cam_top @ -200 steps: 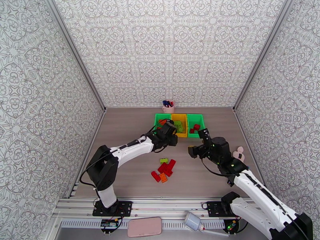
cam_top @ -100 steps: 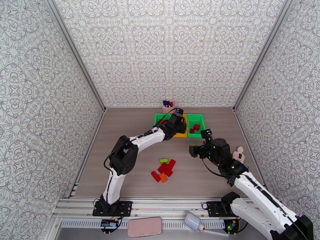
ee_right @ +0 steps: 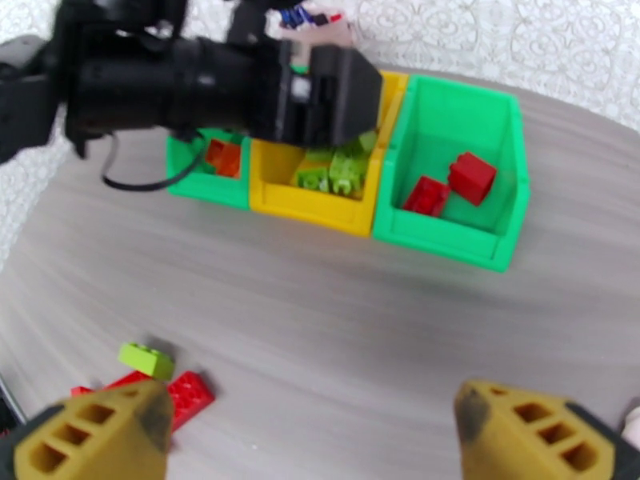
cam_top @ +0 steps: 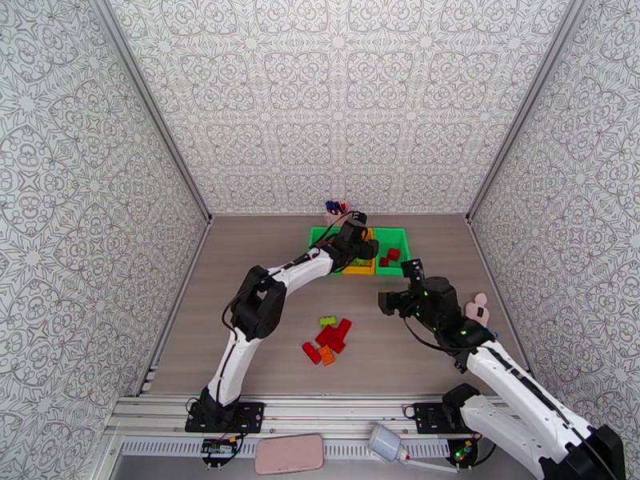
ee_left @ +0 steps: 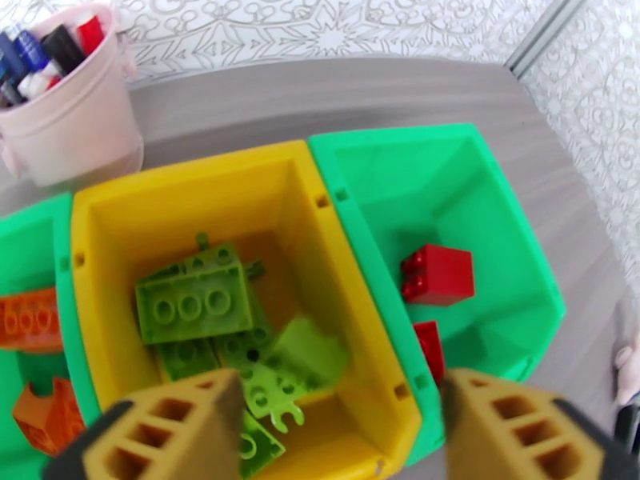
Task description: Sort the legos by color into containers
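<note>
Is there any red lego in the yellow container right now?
No, the yellow container holds only light green legos; the red legos sit in the green container beside it.

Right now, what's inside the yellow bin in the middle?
A loose heap of light green legos, all one colour. They cover much of the floor of the yellow bin, and the open left gripper hides its near left corner, so I can't give an exact count.
</note>
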Controlling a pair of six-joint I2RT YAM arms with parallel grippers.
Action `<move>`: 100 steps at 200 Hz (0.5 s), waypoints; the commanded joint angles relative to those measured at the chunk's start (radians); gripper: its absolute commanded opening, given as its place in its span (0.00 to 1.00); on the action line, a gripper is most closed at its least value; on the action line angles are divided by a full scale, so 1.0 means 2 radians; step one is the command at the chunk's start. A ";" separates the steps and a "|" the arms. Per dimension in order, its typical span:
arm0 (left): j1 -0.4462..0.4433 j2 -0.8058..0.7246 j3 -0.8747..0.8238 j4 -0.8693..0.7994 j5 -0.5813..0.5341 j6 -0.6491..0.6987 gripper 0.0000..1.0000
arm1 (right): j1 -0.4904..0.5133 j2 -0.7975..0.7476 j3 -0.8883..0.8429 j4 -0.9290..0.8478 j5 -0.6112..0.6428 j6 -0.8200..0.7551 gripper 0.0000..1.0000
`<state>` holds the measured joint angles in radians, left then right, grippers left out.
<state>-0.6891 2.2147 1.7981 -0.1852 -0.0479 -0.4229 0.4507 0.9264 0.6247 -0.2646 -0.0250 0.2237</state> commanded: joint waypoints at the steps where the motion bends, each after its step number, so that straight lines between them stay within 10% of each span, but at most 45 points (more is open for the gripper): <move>1: 0.003 -0.086 -0.052 0.039 -0.006 0.000 0.86 | 0.003 0.021 0.022 -0.016 -0.031 -0.024 0.97; 100: 0.012 -0.424 -0.393 0.086 -0.038 0.103 1.00 | 0.125 0.187 0.101 -0.053 0.004 -0.024 0.99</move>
<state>-0.6758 1.4944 1.1183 0.0116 -0.1024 -0.3267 0.6468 1.2396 0.7818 -0.3538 -0.0467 0.1421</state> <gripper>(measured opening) 0.996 0.987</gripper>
